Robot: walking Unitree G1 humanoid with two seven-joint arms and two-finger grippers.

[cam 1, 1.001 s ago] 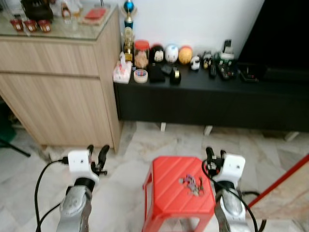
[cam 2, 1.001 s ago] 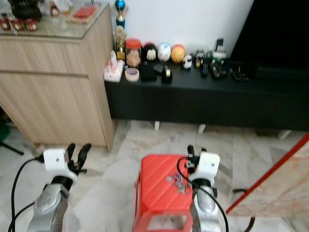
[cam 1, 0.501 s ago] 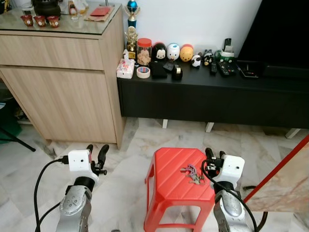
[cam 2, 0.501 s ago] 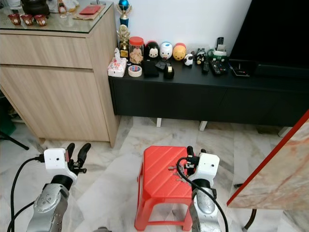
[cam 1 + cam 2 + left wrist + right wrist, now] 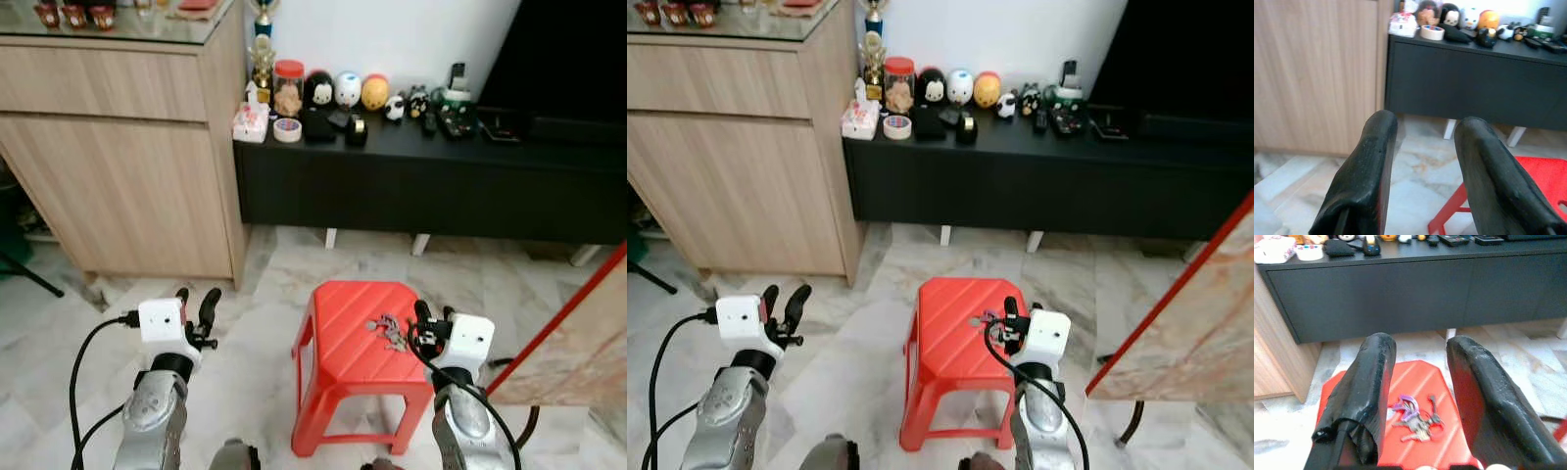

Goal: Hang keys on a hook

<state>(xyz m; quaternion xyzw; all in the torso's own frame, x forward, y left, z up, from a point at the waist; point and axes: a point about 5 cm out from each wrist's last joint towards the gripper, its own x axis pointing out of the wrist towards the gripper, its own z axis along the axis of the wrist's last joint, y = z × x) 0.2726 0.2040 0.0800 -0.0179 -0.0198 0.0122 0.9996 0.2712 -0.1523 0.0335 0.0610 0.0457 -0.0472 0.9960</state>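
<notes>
Here the keys [image 5: 1415, 422] are lying on the red stool [image 5: 338, 338], just ahead of the right claw [image 5: 1418, 382], hovering spread and empty; the left claw [image 5: 1422, 147] is hanging spread over the floor.

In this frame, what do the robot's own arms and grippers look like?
Both arms are silver metal tubes with a dark joint collar below a white boxy wrist block. The left gripper and the right gripper each have two long, rounded black fingers with a matte, slightly scuffed surface. A black cable loops from the left wrist block, and another curls beside the right one.
</notes>
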